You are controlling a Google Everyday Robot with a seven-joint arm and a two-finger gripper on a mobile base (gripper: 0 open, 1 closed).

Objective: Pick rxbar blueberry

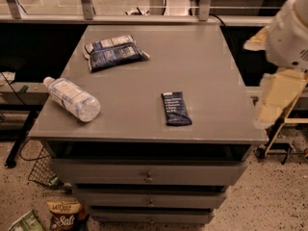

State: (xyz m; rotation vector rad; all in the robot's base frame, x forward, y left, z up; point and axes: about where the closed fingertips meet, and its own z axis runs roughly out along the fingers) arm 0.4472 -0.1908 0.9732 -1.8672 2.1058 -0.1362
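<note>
The rxbar blueberry point(175, 108) is a small flat dark navy wrapper with lines of white text. It lies on the grey table top point(192, 57), right of centre and near the front edge. My arm's white and cream links show at the right edge of the view. The gripper point(270, 105) hangs there, beside the table's right front corner, well to the right of the bar and apart from it. Nothing shows in it.
A clear water bottle point(72, 99) lies on its side at the table's front left. A blue-and-white packet point(114, 52) lies at the back left. Drawers point(148, 173) sit under the top. Snack bags point(62, 215) lie on the floor at the front left. A railing point(144, 18) runs behind.
</note>
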